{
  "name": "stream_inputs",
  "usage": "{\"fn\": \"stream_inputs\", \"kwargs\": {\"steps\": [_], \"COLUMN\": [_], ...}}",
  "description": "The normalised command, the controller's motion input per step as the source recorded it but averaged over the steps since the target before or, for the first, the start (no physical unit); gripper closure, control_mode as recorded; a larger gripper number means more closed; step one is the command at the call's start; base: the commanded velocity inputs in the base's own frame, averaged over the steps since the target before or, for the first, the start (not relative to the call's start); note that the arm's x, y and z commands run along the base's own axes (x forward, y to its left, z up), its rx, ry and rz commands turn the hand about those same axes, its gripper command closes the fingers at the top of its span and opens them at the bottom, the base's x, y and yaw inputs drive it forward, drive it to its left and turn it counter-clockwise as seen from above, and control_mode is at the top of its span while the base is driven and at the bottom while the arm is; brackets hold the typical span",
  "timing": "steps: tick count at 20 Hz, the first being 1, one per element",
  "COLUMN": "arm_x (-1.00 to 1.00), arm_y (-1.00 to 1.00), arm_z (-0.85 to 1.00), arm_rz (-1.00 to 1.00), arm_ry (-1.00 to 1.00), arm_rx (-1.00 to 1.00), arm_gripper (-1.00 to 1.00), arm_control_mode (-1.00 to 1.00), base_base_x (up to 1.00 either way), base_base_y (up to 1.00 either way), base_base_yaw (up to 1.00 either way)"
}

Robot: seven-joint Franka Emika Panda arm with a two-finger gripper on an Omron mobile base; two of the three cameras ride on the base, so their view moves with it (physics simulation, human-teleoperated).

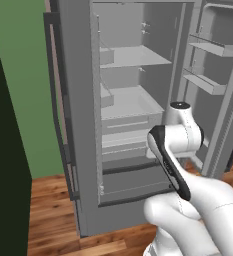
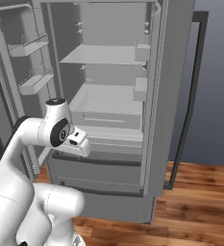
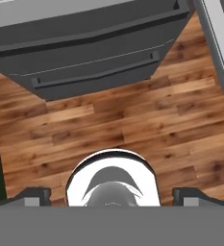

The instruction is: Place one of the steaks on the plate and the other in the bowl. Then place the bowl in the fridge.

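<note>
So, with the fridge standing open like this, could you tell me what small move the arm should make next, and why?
Probably back away from the fridge and turn toward wherever the bowl sits. The gripper is open and holds nothing, pointing down at the wooden floor, and the shelves in view carry no bowl.

The fridge (image 1: 133, 100) stands with its right door (image 1: 223, 75) swung wide, bare shelves (image 2: 104, 55) seemingly offering free room; lower drawers (image 3: 94, 62) closed below.
</note>
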Motion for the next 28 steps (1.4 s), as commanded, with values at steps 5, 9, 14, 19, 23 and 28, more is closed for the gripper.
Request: {"fn": "stream_inputs", "kwargs": {"steps": [5, 9, 14, 19, 23, 28], "arm_x": [-0.02, -0.11, 0.0, 0.0, 0.0, 0.0], "arm_y": [0.02, 0.01, 0.0, 0.0, 0.0, 0.0], "arm_z": [-0.01, -0.08, 0.0, 0.0, 0.0, 0.0], "arm_rz": [-0.02, -0.09, 0.0, 0.0, 0.0, 0.0], "arm_ry": [-0.04, -0.04, 0.0, 0.0, 0.0, 0.0], "arm_rx": [0.0, 0.0, 0.0, 0.0, 0.0, 0.0], "arm_gripper": [-1.0, -1.0, -1.0, -1.0, -1.0, -1.0], "arm_control_mode": [-1.0, 1.0, 1.0, 1.0, 1.0, 1.0], "base_base_x": [0.0, -0.25, -0.85, -0.56, -0.06, 0.0], "base_base_y": [0.0, 0.0, -0.19, -0.16, -0.35, -0.45], "base_base_yaw": [0.0, -0.19, -0.54, -0.72, -0.86, -0.9]}}
